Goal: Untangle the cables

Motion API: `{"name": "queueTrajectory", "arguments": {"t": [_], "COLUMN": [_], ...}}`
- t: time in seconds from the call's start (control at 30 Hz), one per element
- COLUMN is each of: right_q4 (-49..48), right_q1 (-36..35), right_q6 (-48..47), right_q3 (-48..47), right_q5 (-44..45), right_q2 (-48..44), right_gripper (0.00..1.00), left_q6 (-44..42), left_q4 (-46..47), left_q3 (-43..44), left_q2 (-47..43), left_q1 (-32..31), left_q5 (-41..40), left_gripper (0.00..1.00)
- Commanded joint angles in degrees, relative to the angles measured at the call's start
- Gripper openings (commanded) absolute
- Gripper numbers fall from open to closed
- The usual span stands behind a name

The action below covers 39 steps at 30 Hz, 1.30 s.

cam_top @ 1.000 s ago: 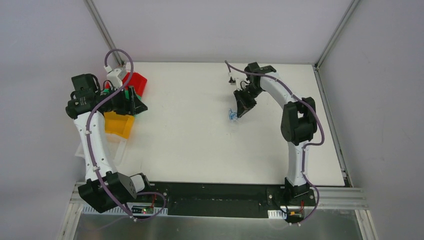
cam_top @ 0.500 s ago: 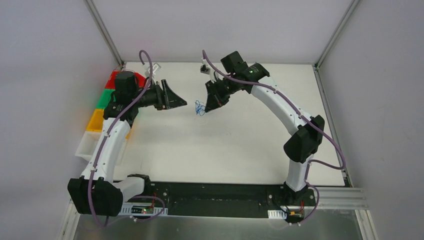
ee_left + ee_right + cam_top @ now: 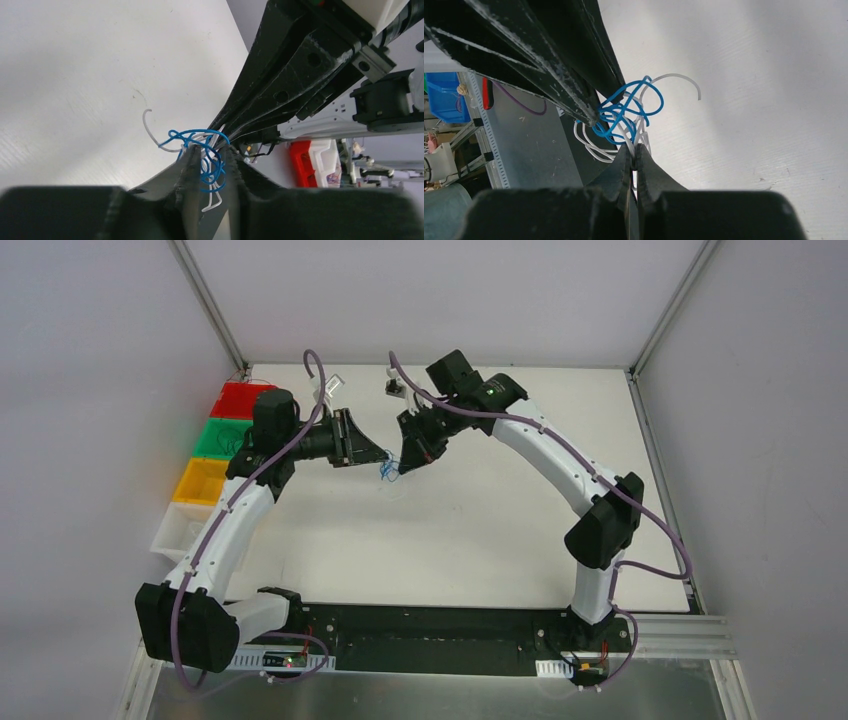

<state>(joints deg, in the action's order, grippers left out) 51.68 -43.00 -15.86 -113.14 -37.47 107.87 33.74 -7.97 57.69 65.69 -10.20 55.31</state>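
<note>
My right fingers (image 3: 633, 150) clench the cables (image 3: 626, 112) as an anchor. My left fingers (image 3: 210, 162) flank the same tangle, placed to pull; I cannot tell whether they grip.

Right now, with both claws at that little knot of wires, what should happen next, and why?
Probably the left gripper should close on the cables: its jaws flank the blue and white strands with a gap, while the right gripper holds them pinched.

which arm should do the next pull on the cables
Left. The right gripper is shut on the cables and anchors them. The left gripper has its fingers apart on either side of them, so it looks ready to close and draw a strand away.
</note>
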Motion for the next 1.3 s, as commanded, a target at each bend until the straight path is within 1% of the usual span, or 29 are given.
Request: {"name": "queueTrajectory", "arguments": {"t": [0.0,0.03,0.17,0.27,0.4,0.53,0.73,0.83,0.93,1.1,1.17,1.27], "right_q4": [-1.2,-1.1,-0.3,1.0,2.2,3.9,7.4,8.2,8.6,8.8,8.7,8.2], "right_q1": [-0.2,0.1,2.4,6.2,11.4,15.9,21.7,24.4,25.9,26.3,26.2,26.2], "right_q6": [0.0,0.0,-0.6,-2.0,-3.2,-5.7,-11.6,-14.0,-14.4,-14.0,-13.4,-11.8], "right_q3": [-1.4,-0.8,3.2,6.2,9.7,13.2,18.7,21.0,21.9,21.8,21.6,20.9], "right_q5": [1.2,1.2,1.6,2.0,1.8,2.6,4.2,5.0,5.1,4.0,3.5,2.7], "right_q2": [-2.6,-3.2,-5.5,-7.4,-9.8,-11.7,-13.4,-13.9,-14.0,-14.8,-15.0,-14.8], "right_gripper": [0.0,0.0,0.0,0.0,0.0,0.0,0.0,0.0,0.0,0.0,0.0,0.0], "left_q6": [-2.7,-4.2,-8.5,-10.9,-16.5,-20.5,-23.7,-26.8,-33.8,-47.2,-52.2,-58.5], "left_q4": [-0.6,-2.4,-7.6,-10.2,-14.7,-18.4,-20.5,-23.3,-29.7,-44.3,-48.0,-51.1], "left_q3": [1.7,2.4,4.4,4.7,5.8,9.0,17.2,22.3,27.5,35.6,36.4,35.1], "left_q2": [0.1,0.2,-0.5,-2.3,-4.0,-2.9,2.7,5.9,8.0,12.8,13.5,14.1], "left_q1": [-0.4,-0.4,1.4,5.1,13.1,22.4,33.8,37.3,38.5,40.7,42.2,45.0], "left_q5": [-1.3,-1.8,-2.8,-2.0,0.3,3.5,7.5,7.8,3.0,-13.1,-19.1,-28.4], "left_gripper": [0.12,0.0,0.0,0.0,0.0,0.0,0.0,0.0,0.0,0.0,0.0,0.0]}}
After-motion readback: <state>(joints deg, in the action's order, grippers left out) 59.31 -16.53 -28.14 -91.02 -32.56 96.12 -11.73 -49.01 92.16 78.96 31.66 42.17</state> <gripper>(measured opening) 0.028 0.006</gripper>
